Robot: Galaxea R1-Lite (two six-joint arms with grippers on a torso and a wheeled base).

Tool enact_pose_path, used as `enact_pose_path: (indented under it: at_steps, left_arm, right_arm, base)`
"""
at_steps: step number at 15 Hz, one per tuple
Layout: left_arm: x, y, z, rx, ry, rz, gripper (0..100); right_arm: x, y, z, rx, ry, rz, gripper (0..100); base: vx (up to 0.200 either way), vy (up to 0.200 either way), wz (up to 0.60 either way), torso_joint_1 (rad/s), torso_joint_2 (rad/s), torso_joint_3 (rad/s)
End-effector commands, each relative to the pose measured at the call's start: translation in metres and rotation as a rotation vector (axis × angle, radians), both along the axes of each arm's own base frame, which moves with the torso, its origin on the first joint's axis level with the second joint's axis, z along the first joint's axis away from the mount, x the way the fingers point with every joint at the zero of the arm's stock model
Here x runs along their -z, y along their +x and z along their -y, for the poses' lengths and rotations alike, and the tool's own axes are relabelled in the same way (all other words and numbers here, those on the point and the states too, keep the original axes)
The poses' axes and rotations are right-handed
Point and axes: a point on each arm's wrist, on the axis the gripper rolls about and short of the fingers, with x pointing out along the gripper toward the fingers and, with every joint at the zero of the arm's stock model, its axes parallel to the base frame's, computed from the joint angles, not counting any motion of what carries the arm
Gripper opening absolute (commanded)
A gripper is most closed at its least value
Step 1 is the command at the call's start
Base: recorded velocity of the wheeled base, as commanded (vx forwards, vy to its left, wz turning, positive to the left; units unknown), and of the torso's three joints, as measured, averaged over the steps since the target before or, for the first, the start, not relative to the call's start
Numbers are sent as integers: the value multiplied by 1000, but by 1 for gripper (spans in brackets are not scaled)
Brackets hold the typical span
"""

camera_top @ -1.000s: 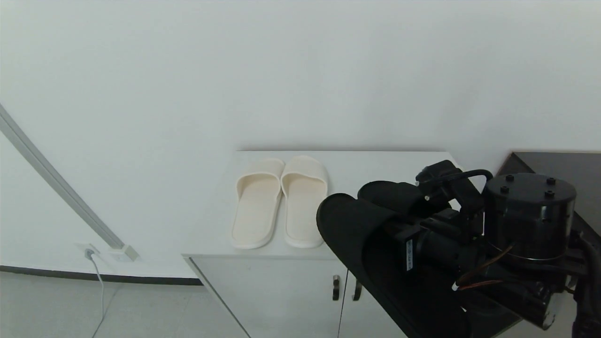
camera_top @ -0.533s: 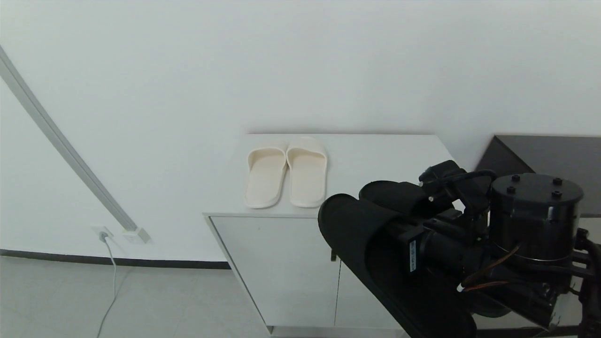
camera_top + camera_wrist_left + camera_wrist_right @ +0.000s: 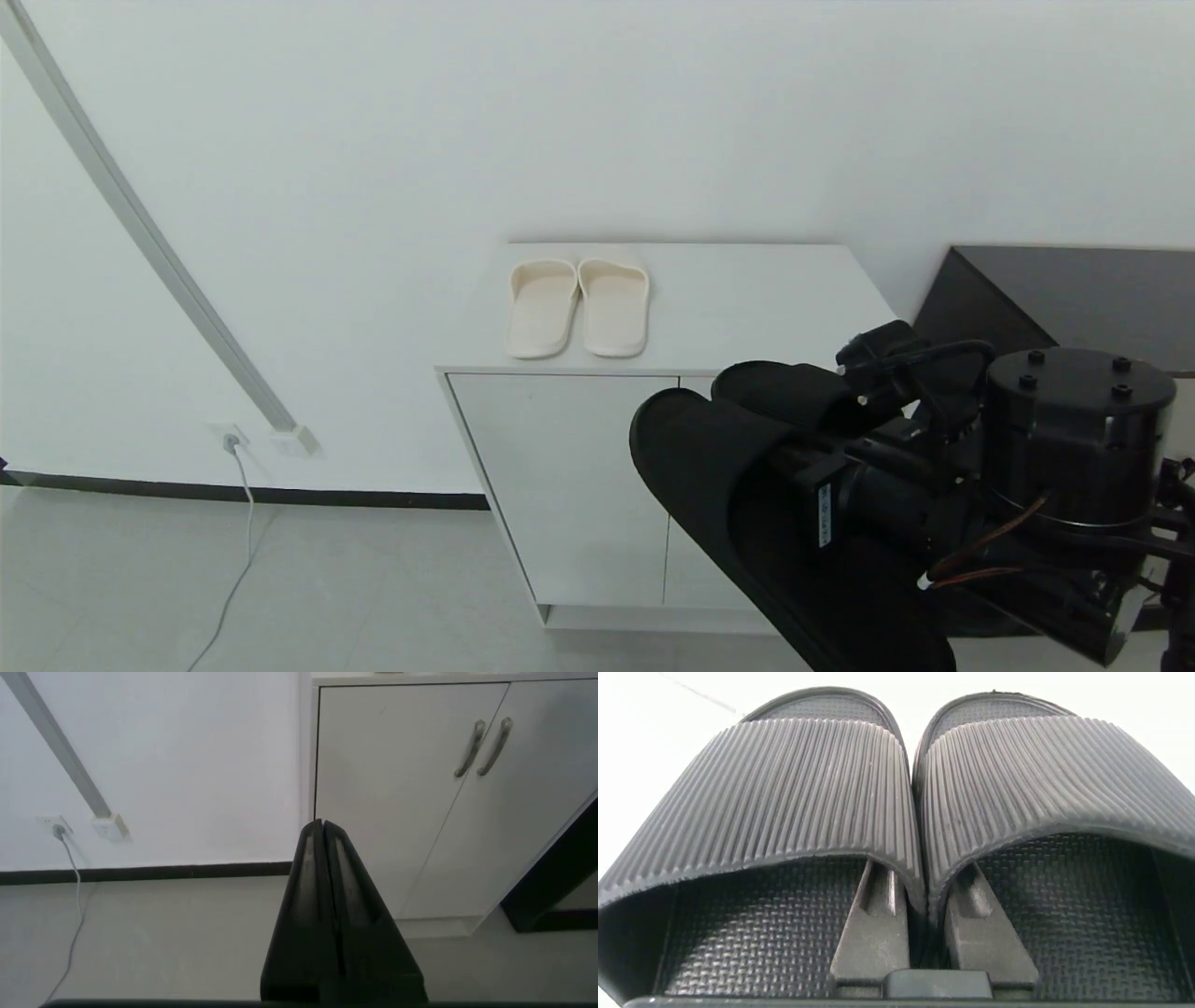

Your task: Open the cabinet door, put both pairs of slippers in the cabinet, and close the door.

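Head view: pair of cream open-toe slippers point(image 3: 579, 307) side by side, touching, on top of white two-door cabinet point(image 3: 560, 467), toward its left end. Both doors shut. Pair of black ribbed rubber slippers point(image 3: 714, 448) is up in the air at the end of my right arm, in front of the cabinet's right door and apart from it. Dark tabletop point(image 3: 1074, 285) just beside the cabinet on the right. Wall socket point(image 3: 230, 437) low on the wall to the left, with a grey cable point(image 3: 245, 532) running down to the grey floor point(image 3: 280, 597).

Right wrist view: my right gripper point(image 3: 924, 952) has one finger inside each black slipper, under the straps. The fingers point(image 3: 870, 938) pinch the two inner side walls together, so it is clamped on the pair.

Left wrist view: my left gripper point(image 3: 323, 840) has its fingers pressed flat together with nothing between them. It hangs low, facing the cabinet front, well apart from it. Two curved metal handles point(image 3: 483, 747) sit close together where the shut doors meet.
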Motion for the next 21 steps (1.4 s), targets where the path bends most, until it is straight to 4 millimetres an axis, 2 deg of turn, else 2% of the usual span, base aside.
enact_pose_path:
  at_steps: [1, 16, 21]
  left_arm:
    - [0, 0, 0, -1, 0, -2, 0]
    - [0, 0, 0, -1, 0, -2, 0]
    - [0, 0, 0, -5, -3, -1, 0]
  right_arm:
    - [1, 0, 0, 3, -5, -3, 0]
    - [5, -5, -2, -20, -14, -11, 0]
    - [7, -6, -2, -20, -19, -15, 0]
  base:
    - [0, 0, 0, 0, 0, 0]
    - [0, 0, 0, 0, 0, 0]
    - [0, 0, 0, -152, 358, 204]
